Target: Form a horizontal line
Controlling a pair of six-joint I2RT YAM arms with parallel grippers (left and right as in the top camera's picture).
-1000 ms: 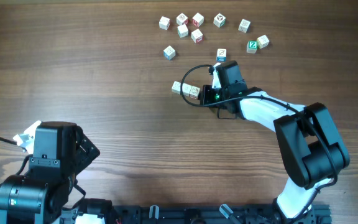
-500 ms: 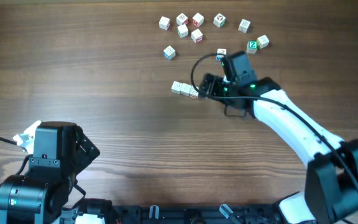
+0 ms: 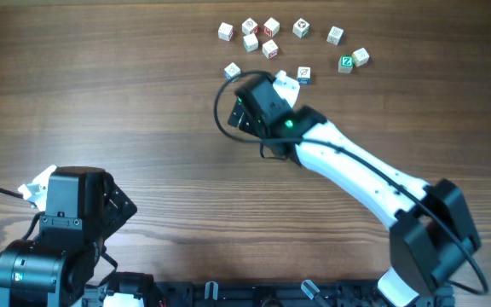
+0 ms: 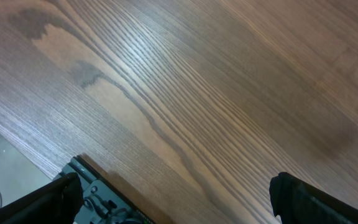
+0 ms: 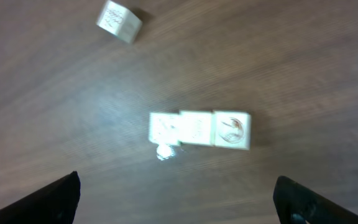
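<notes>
Right arm (image 3: 356, 170) has swung its head left since the earlier overhead shots. It was at the right end of the cube row and now sits over the row, covering it in the overhead view.

Near edge: left arm (image 3: 66, 213) is folded at the near-left corner of the table (image 3: 143, 102). The left gripper (image 4: 173, 193) has its fingers spread wide, with wood grain and part of a dark device at the table edge between them.

Mid-table: the right arm reaches from the near-right base diagonally to the centre. The right gripper (image 5: 176, 186) also has its fingers wide apart, holding nothing and clear of the cubes.

Wrist view: the horizontal line (image 5: 199, 129) lies on the wood beyond the fingertips. It is three whitish cubes touching side by side, level across the frame. The right-hand cube (image 5: 232, 129) carries a red mark. The picture is blurred and the letters are unreadable. One single cube (image 5: 119, 22) lies apart, further off to the left.

Far side: loose cubes (image 3: 270, 27) are scattered beyond the head. Among them are a green-letter cube (image 3: 345, 62) and a blue-marked cube (image 3: 303, 75) just past the gripper head.
</notes>
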